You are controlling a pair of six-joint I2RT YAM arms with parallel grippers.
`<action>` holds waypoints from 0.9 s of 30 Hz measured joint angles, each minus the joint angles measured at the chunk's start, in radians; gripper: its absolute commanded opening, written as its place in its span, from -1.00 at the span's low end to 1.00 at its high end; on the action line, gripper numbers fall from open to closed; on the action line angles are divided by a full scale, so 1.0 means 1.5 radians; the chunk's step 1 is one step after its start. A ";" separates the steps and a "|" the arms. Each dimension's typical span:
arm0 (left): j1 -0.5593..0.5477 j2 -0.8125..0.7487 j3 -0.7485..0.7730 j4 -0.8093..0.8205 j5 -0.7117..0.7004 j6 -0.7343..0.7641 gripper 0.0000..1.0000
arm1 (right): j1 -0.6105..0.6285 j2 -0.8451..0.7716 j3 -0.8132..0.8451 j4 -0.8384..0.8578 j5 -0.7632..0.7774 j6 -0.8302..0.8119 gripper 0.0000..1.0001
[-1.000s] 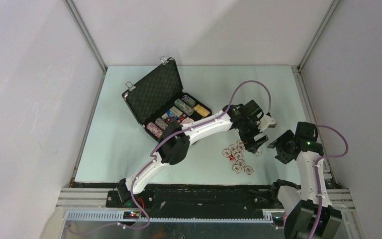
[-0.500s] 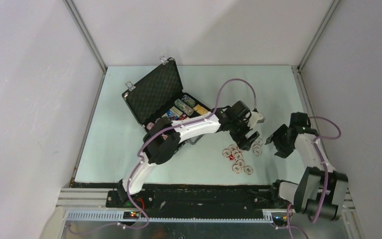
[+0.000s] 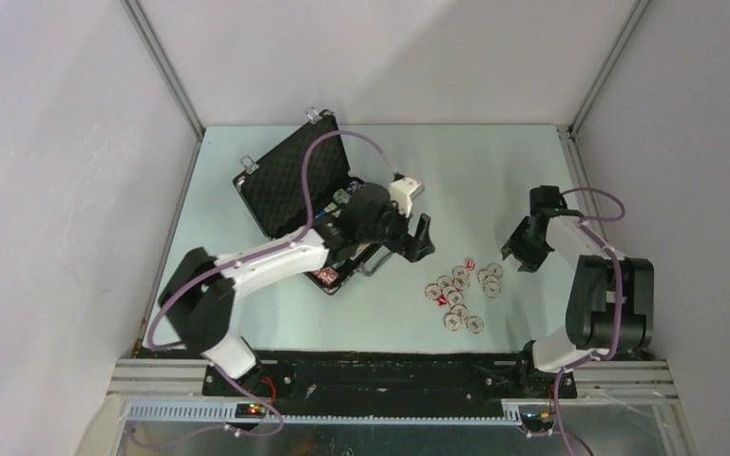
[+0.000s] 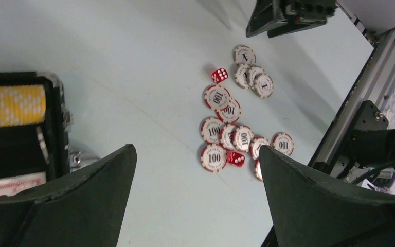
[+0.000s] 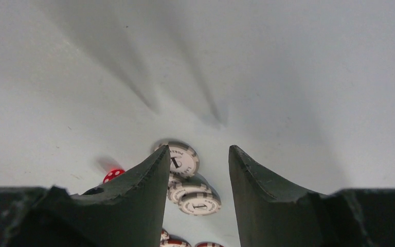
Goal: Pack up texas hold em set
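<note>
The black case [image 3: 290, 185] stood open at the far left of the surface [image 3: 494, 171], its foam-lined lid [image 3: 295, 176] raised. From above, the left arm [image 3: 276, 256] crossed the case's tray and hid most of its contents. The left wrist view caught only the tray's corner, with a row of yellow chips [image 4: 10, 105]; a pale, red-printed item below the row was cut off and could not be made out.

The left pincer [image 3: 421, 237] hung just right of the case, spread wide and empty. Right of it and nearer, loose poker chips [image 3: 458, 294] lay scattered flat on the surface, some overlapping. One red die [image 4: 218, 75] sat at the cluster's far edge, and a second die [image 4: 235, 158] lay among the nearer chips.

The right pincer [image 3: 523, 247] was just beside the cluster's right end, with a narrow gap between its fingers and nothing held. In its own view, one finger [image 5: 133, 200] hid part of the chips, and the red die there was partly hidden too. The left wrist view cut this pincer off at its top edge.
</note>
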 measured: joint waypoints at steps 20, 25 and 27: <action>0.031 -0.217 -0.225 -0.001 -0.101 -0.010 0.95 | 0.190 0.050 -0.006 0.006 -0.019 0.060 -0.03; 0.031 -0.251 -0.287 0.036 -0.134 -0.004 0.97 | 0.192 0.034 -0.007 -0.009 -0.007 0.069 0.28; 0.031 -0.274 -0.321 0.056 -0.149 -0.001 0.97 | 0.192 0.015 -0.007 -0.023 0.012 0.066 0.39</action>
